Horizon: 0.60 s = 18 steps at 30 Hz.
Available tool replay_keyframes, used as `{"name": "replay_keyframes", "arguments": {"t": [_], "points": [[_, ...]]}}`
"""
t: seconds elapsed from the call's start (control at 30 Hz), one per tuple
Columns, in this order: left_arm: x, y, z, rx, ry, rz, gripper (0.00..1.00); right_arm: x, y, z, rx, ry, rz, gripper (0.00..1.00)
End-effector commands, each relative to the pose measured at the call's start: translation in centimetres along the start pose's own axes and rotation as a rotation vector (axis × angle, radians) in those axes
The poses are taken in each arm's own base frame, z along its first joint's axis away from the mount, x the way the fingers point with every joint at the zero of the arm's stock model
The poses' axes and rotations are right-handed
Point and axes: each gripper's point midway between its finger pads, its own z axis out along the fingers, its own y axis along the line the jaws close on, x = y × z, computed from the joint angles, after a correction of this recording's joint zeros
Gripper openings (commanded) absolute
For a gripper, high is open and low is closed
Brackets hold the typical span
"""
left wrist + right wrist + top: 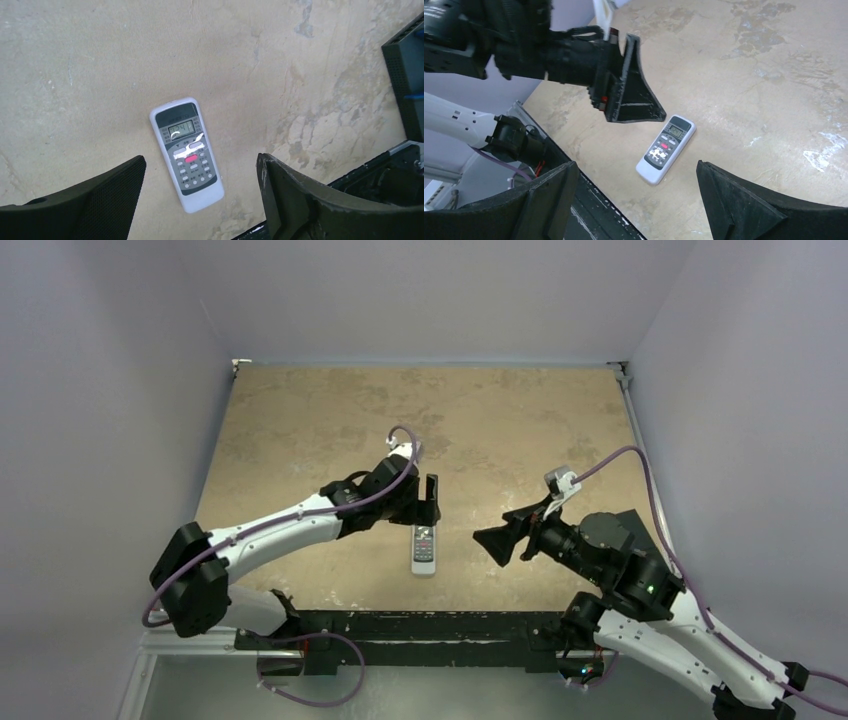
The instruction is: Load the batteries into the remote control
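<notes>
The remote control [424, 549] lies flat on the table, face up, its lit screen and red button showing [186, 152] [666, 148]. My left gripper [430, 502] hovers just above its far end, open, with nothing between its fingers [201, 162]; the remote lies on the table below the gap. My right gripper [497, 543] stands open a short way to the remote's right, pointing at it, and holds nothing [638, 170]. The left gripper's fingers [631, 95] show above the remote in the right wrist view. The batteries are out of view.
The black base rail [420, 625] runs along the table's near edge, close to the remote's near end. Grey walls enclose the tan table [300, 420] on three sides. Part of the right arm's black body [407, 85] shows at the right of the left wrist view.
</notes>
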Motion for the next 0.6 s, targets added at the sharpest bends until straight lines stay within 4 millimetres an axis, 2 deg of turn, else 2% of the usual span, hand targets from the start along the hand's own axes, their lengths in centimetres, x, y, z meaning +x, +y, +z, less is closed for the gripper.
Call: {"name": "replay_keyframes", "arguments": {"t": [0.0,0.3,0.57], "points": [[-3.1,-0.5,-3.4,0.006,-0.111,0.011,0.83,-2.4,-0.1,-0.7,0.05,-0.051,0.022,0.99],[-5.3,1.0,-9.1,-0.013,-0.25,0.021,0.86,-3.2,-1.2,-1.4,0.124,-0.074,0.025,0.99],[-6.0,3.0,-14.3,-0.017,-0.367,0.023,0.9,-3.5,-2.8,-2.0,0.208,-0.096,0.012,0.99]]}}
